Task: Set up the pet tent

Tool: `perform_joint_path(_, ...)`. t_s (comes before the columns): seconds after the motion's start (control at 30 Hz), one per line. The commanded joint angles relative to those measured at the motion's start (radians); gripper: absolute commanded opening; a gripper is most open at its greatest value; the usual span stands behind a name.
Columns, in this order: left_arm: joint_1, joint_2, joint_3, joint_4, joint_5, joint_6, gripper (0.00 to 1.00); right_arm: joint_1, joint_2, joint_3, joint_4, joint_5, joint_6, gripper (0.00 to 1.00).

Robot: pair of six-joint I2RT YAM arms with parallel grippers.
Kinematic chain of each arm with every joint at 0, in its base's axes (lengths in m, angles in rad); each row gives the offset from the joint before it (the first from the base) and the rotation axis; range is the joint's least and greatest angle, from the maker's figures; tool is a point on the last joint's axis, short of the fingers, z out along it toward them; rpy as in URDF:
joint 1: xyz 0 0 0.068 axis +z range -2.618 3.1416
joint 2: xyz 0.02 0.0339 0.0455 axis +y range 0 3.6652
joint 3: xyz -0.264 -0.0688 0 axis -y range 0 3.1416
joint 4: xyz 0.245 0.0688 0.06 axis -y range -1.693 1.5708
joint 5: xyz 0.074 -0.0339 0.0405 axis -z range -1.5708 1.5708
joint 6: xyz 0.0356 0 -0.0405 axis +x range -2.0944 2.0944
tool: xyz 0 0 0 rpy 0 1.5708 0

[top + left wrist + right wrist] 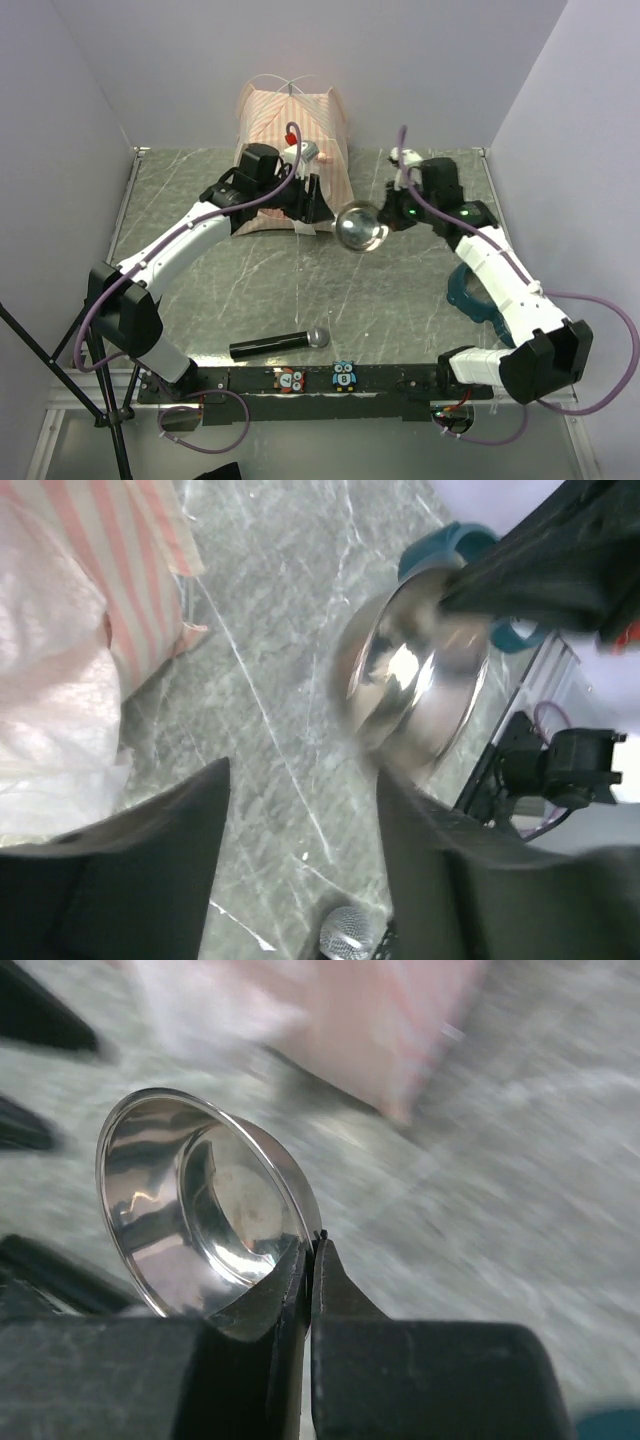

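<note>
The pet tent (290, 120), pink-and-white striped with thin white poles crossing on top, stands at the back middle of the table. Its striped wall and white mesh (100, 560) fill the upper left of the left wrist view. My left gripper (308, 198) hovers just in front of the tent. It is open (303, 780), with only bare table between the fingers. My right gripper (386, 214) is shut (310, 1245) on the rim of a shiny steel bowl (190, 1200). The bowl (360, 228) hangs tilted above the table, right of the tent.
A black microphone (280, 345) with a silver mesh head (350, 935) lies near the front edge. A teal round object (470, 295) sits under the right arm. The table has raised edges at the left and right.
</note>
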Motion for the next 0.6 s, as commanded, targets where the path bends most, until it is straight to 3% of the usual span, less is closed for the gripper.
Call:
perform_joint_path(0.0,0.008,-0.023,0.062,-0.026,-0.009,0.095,0.72,-0.246,-0.104,0.013,-0.227,-0.070,-0.239,0.00)
perform_joint_path(0.1,0.008,-0.034,0.038,-0.041,-0.002,0.155,0.79,-0.502,-0.179,-0.080,-0.369,-0.225,-0.523,0.00)
perform_joint_path(0.27,0.008,-0.026,0.018,-0.054,0.038,0.160,0.80,-0.817,-0.186,-0.130,-0.574,-0.270,-0.964,0.00)
perform_joint_path(0.57,0.008,-0.003,0.016,-0.063,0.067,0.147,0.80,-1.012,0.020,-0.065,-0.568,-0.204,-1.146,0.00)
